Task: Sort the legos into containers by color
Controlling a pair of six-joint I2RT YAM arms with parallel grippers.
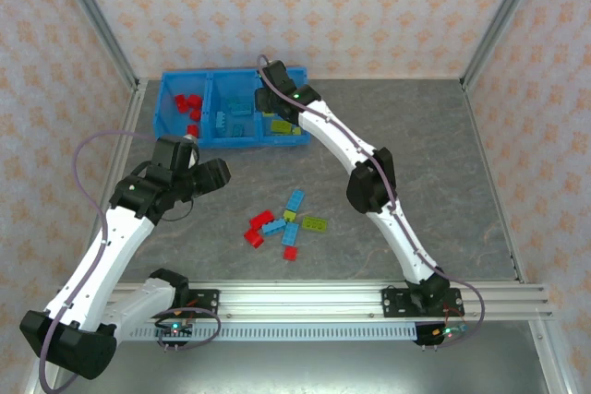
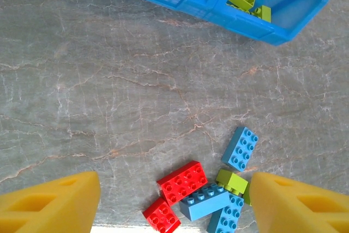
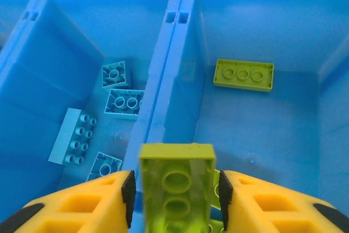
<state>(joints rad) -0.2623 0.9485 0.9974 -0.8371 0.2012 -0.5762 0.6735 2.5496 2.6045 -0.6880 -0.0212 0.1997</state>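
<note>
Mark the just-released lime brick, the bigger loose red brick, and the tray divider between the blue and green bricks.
just-released lime brick [image 3: 175,186]: right wrist view, hollow underside.
bigger red brick [image 2: 183,183]: left wrist view, studded top.
tray divider [image 3: 161,75]: right wrist view, top edge.

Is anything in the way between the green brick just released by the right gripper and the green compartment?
Nothing visible blocks it. The right gripper has just released the lime brick over the green compartment, close to its left divider wall; drifting left might catch that wall.

Bright, even, diffuse light; shadows soft, faint; focus sharp across all three views.
</note>
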